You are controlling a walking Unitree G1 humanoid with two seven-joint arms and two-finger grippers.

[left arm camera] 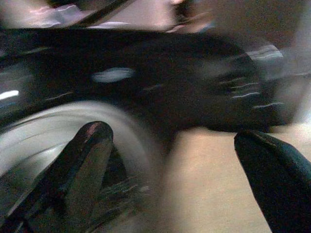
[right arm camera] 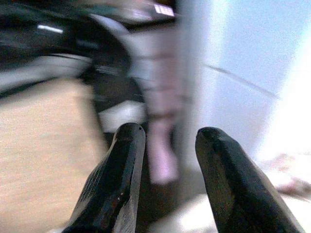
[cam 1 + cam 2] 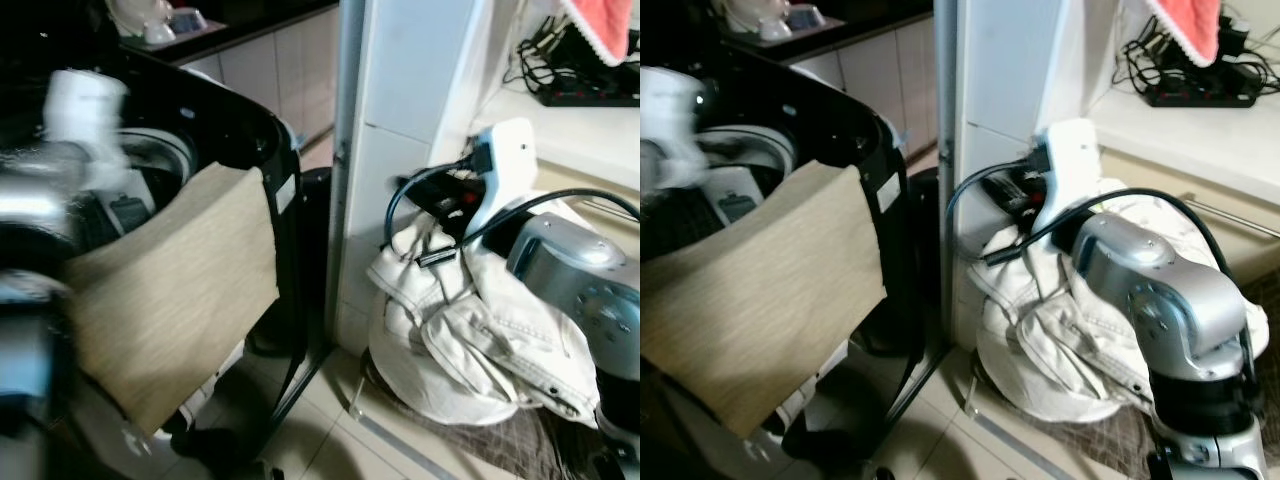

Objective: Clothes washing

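Since the beige cloth [image 3: 170, 300] draped over the washing machine [image 3: 855, 125] rim looks limp and light, I'd pinch its upper hem. Left gripper [image 1: 172, 170] jaws wide apart above it; right gripper [image 2: 167, 174] slightly parted, empty, though blur hampers both views.

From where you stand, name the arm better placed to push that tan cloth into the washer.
Probably left. The left gripper has its fingers open right over the tan cloth draped across the washer's rim, beside the drum. The right gripper is open too, but that arm sits by the white clothes pile.
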